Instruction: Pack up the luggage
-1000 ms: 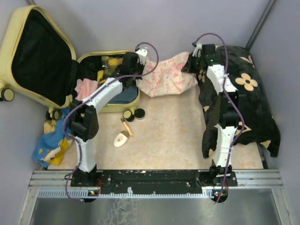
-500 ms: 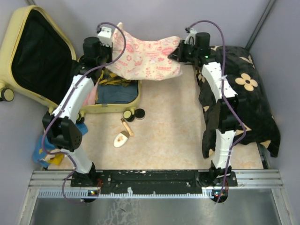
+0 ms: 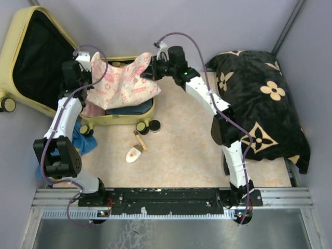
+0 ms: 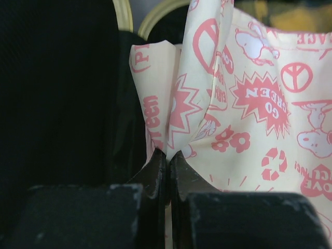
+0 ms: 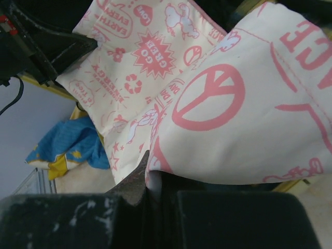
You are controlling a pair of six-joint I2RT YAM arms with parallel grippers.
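The luggage (image 3: 120, 119) lies open at the far left corner of the counter. Its lid is tipped back toward the left edge. Both arms hold a cream cloth with pink pictures (image 3: 127, 80) over the open bottom half. The left gripper (image 4: 167, 158) has its jaws pressed tight on one edge of the cloth. The right gripper (image 5: 149, 174) pinches the other edge. Some clothes lie inside the case under the cloth. A black cloth with flowers (image 3: 264, 98) covers the far right corner. A blue and yellow cloth (image 3: 87, 142) lies by the left edge, just beside the luggage. A small white thing (image 3: 134, 154) lies near the middle.
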